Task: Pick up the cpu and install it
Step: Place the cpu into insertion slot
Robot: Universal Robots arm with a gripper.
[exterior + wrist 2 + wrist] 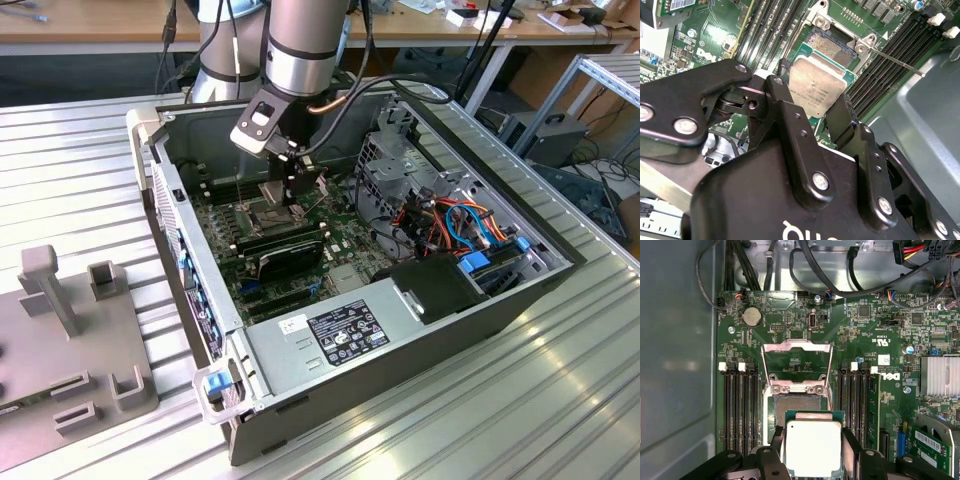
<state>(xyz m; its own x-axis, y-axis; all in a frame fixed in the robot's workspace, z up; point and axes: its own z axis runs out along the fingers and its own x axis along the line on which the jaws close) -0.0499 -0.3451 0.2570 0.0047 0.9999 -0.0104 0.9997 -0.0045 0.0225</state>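
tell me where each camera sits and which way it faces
exterior view: off the arm, looking down into the open computer case; the arm reaches into it.
second wrist view: on the wrist, looking along the gripper at the cpu it grips.
first wrist view: on the wrist, facing the motherboard; fingers show.
both wrist views share the cpu and open socket.

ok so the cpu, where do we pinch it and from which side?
By two opposite edges, coming from above its flat top. The cpu is a thin flat square, so only its rim gives the fingers purchase, and that likely keeps its underside free for the open socket. The gripper holds it this way now.
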